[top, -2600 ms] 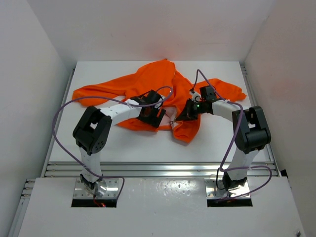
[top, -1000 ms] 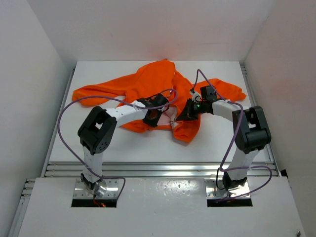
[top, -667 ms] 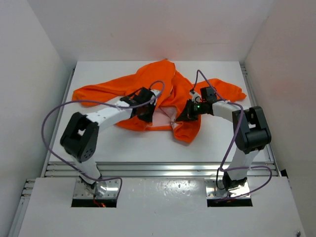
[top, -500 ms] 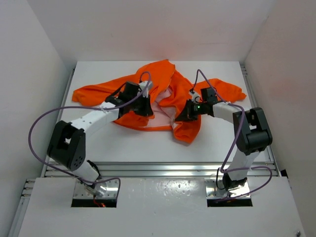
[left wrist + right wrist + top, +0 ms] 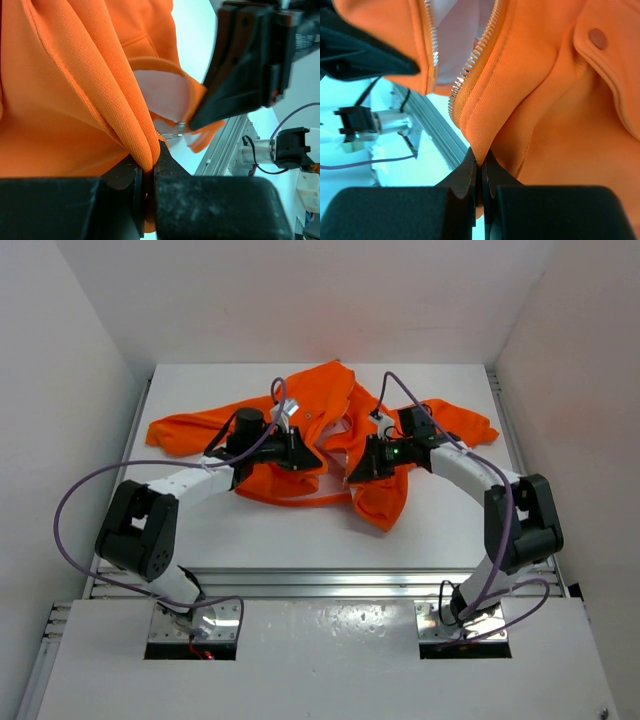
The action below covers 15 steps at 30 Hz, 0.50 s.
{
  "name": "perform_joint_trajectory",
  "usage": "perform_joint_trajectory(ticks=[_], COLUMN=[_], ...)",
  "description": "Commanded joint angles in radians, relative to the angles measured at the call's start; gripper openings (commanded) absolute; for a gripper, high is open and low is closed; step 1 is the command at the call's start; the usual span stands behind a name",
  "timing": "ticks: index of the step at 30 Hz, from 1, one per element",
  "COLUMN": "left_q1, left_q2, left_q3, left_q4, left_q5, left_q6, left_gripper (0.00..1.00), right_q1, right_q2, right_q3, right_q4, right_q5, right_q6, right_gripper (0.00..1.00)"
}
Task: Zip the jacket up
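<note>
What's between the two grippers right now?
The open front of the jacket: pale lining and unjoined zipper teeth, shown in the right wrist view.

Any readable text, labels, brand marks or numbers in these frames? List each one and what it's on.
None: no view holds a readable word, number or sign.
the jacket: plain orange fabric, no print, tag or logo showing.
snap button: smooth face, no marking to make out.
green light on the right arm's wrist: a glow only, no lettering.
</note>
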Motion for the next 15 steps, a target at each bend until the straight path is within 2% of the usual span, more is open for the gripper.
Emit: perform_joint_trajectory(ticks=[1,4,6,7,8,9,10,13,14,15], left_q1=[0.002,0.002,0.002,0.002,0.002,0.011,0.011,0.022,0.022,0.022], left_q2=[-0.067,-0.106,-0.128,-0.129,-0.129,-0.116,-0.106,-0.086,-0.086,-0.086], left_q3=[-0.039,-0.076,-0.088,-0.088,-0.088,-0.07,-0.047,-0.024,-0.04,-0.062], left_q4=[0.114,0.132,0.132,0.132,0.143,0.123,0.093,0.167,0.2,0.255], left_q5=[0.003,-0.02,-0.02,0.003,0.059,0.085,0.108,0.222,0.222,0.212], left_q6=[-0.007,0.069,0.103,0.127,0.137,0.137,0.148,0.064,0.034,0.007], left_gripper=[0.0,0.0,0.0,0.0,0.0,0.0,0.0,0.0,0.0,0.0], right_q1=[-0.002,-0.008,-0.023,-0.033,-0.053,-0.068,-0.088,-0.106,-0.109,-0.116], right_q2=[-0.084,-0.115,-0.13,-0.132,-0.126,-0.123,-0.103,-0.081,-0.08,-0.08], right_q3=[0.004,-0.013,-0.069,-0.109,-0.132,-0.202,-0.218,-0.217,-0.211,-0.208], right_q4=[-0.099,-0.108,-0.001,0.043,0.177,0.34,0.476,0.531,0.53,0.606], right_q5=[0.074,0.055,-0.046,-0.171,-0.204,-0.232,-0.278,-0.339,-0.361,-0.378], right_q6=[-0.075,-0.098,-0.052,-0.017,0.029,0.201,0.256,0.293,0.296,0.337], right_gripper=[0.0,0.0,0.0,0.0,0.0,0.0,0.0,0.0,0.0,0.0])
